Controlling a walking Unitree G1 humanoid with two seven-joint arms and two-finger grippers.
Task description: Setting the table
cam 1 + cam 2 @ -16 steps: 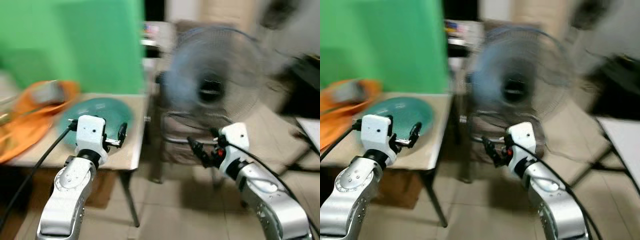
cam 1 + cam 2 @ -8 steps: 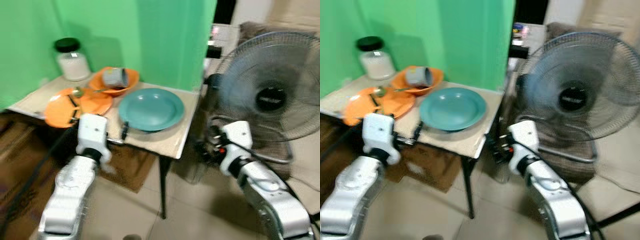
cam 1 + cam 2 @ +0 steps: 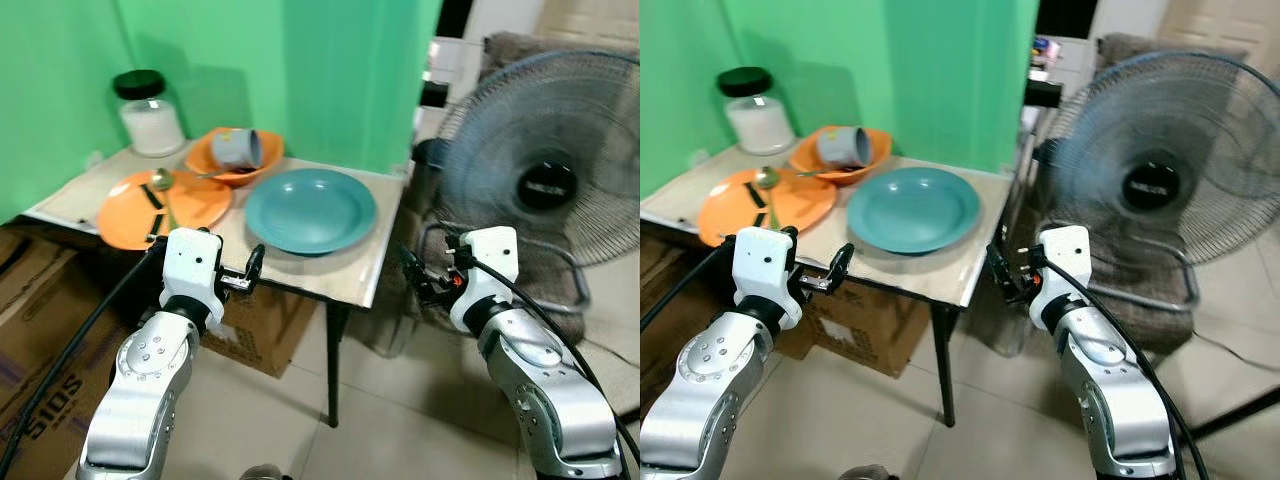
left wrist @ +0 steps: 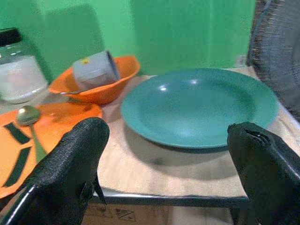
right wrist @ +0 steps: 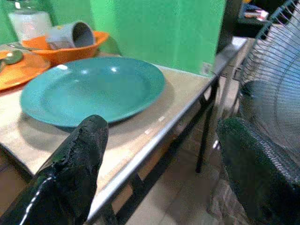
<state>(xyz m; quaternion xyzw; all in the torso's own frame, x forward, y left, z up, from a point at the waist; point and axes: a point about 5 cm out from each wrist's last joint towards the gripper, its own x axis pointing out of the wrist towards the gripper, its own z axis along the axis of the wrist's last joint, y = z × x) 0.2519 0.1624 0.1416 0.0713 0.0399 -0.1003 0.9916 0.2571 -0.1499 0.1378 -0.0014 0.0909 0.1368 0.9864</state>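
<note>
From our head camera, we see our left hand (image 3: 243, 275) released, fingers spread, held at the near edge of the surface (image 3: 350, 280). Just beyond it lies the teal plate (image 3: 311, 210); further off to its left sit the orange plate (image 3: 195, 205) with a spoon (image 3: 160, 181) and dark cutlery on it, the orange bowl (image 3: 222, 170) holding a tipped grey cup (image 3: 238, 148), and a jar (image 3: 148, 112) against the green backdrop (image 3: 330, 70). Our right hand (image 3: 418, 283) hangs off the surface's right edge, with a fan (image 3: 545, 170) just behind it and cardboard boxes (image 3: 40, 360) on the floor.

Through the left wrist, our fingers (image 4: 70, 164) stand wide apart, grasping nothing, the teal plate (image 4: 199, 105) ahead between them.

Through the right wrist, our fingers (image 5: 77, 164) are likewise parted and empty, the teal plate (image 5: 91, 89) ahead on the surface (image 5: 154, 122), the fan (image 5: 272, 93) alongside.
</note>
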